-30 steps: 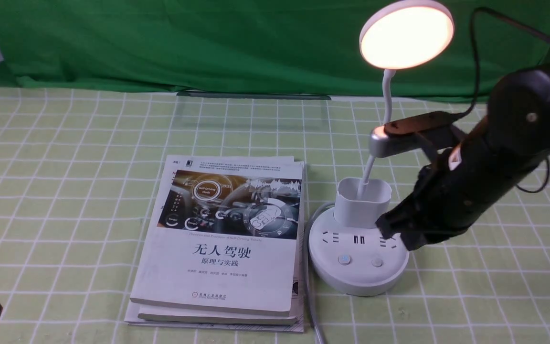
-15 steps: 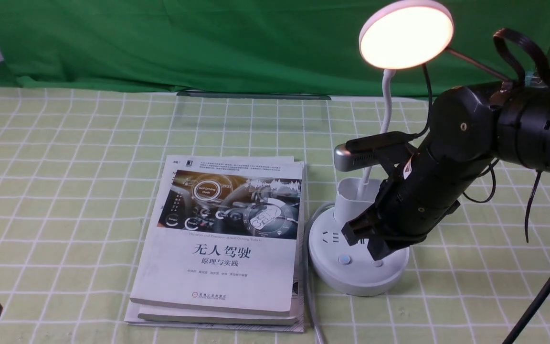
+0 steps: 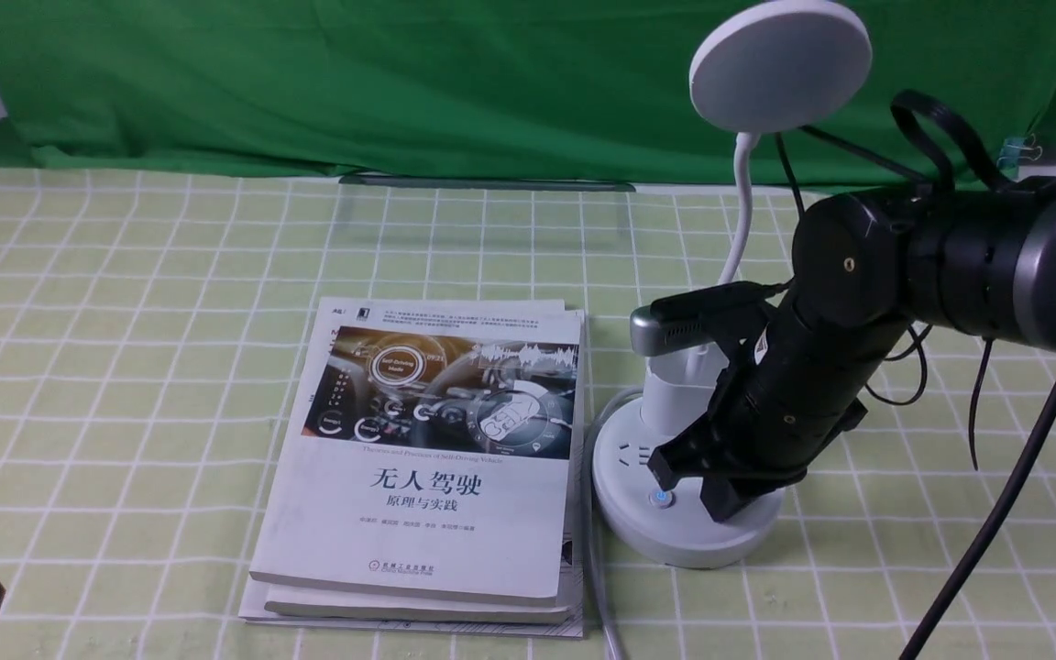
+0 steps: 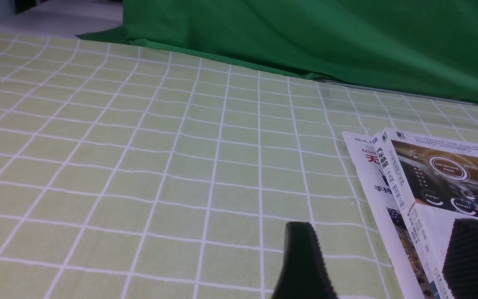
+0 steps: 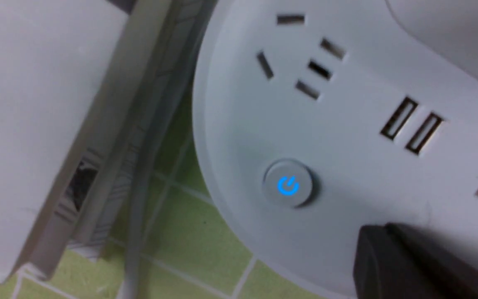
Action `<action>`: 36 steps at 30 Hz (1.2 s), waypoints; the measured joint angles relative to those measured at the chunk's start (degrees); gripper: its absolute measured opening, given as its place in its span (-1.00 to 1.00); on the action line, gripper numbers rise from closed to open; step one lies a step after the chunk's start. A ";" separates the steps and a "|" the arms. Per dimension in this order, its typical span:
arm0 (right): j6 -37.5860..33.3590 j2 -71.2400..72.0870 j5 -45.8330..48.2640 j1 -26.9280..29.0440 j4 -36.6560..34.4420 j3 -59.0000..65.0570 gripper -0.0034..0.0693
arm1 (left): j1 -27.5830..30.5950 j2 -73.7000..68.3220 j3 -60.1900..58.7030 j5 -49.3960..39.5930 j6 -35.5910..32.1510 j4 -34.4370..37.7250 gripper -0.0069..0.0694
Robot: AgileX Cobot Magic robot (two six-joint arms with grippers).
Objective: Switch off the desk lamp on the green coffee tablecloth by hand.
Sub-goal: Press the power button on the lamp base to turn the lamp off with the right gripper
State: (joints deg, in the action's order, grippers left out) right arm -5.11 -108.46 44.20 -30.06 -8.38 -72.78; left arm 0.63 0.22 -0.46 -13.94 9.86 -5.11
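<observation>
The unlit lamp (image 3: 665,536) is seen right of centre on the cloth (image 3: 125,367). The right gripper (image 3: 697,486) is seen at its base, beside the blue-lit button (image 5: 287,185); it is nearly shut.

Even light, lamp (image 3: 779,66) unlit, right wrist view blurry.

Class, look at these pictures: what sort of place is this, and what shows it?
Probably a staged study desk in a robot lab: a green backdrop hangs behind a checked tablecloth, books lie beside a desk lamp, and a robot hand reaches the lamp's base.
</observation>
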 joint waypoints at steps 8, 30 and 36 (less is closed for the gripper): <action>0.18 2.11 0.50 -0.05 1.64 -0.36 -0.78 | 0.00 0.00 0.00 0.00 0.00 0.00 0.26; 0.18 -0.49 -0.21 -0.05 1.86 -0.96 -0.78 | 0.00 0.00 0.00 0.00 0.00 0.00 0.26; 0.18 0.28 -0.21 -0.05 1.86 -0.80 -0.78 | 0.00 0.00 0.00 0.00 0.00 0.00 0.26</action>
State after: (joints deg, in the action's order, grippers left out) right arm -4.93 -108.18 43.99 -30.11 -6.52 -73.58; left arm 0.63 0.22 -0.46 -13.94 9.86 -5.11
